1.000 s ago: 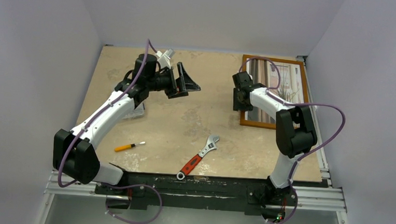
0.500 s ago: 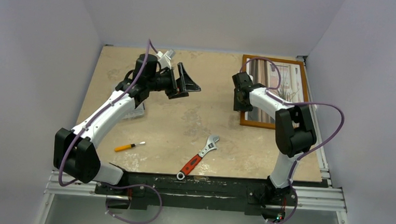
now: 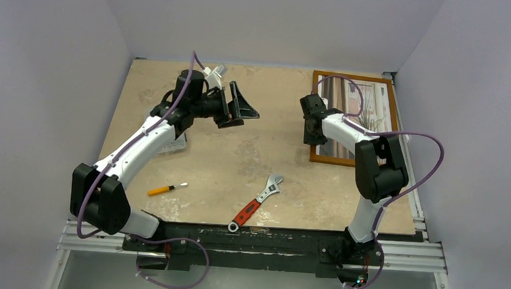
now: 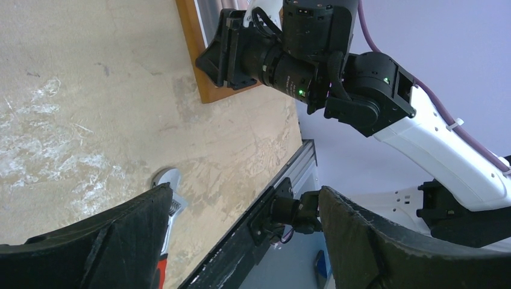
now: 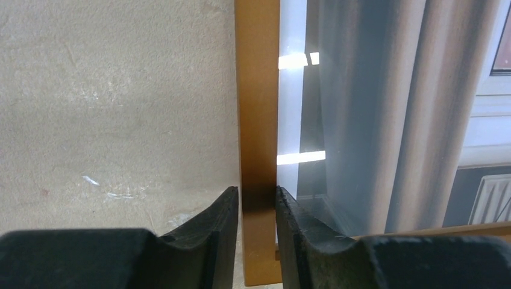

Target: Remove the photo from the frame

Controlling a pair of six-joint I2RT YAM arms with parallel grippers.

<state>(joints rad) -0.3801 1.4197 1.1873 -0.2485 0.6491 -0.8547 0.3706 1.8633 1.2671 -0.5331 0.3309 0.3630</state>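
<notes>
frame [image 3: 332, 161] lying flat at the far right corner of the table [image 3: 238, 160], photo [image 3: 376, 101] inside it behind a glossy pane. right gripper [image 5: 256, 198] grasping the frame's left border close to its near corner, one finger on each side of the wood. left gripper [image 4: 244, 201] released, jaws wide, raised over the middle of the table. right arm and its purple cable [image 3: 422, 136] cross above the photo, hiding part of it. red-handled wrench [image 3: 257, 201] and small screwdriver [image 3: 166, 190] lie nearer the front, well apart from the frame. mottled beige tabletop; metal rail [image 3: 266, 247] along the near edge; plain pale lilac walls [image 3: 267, 18]
</notes>
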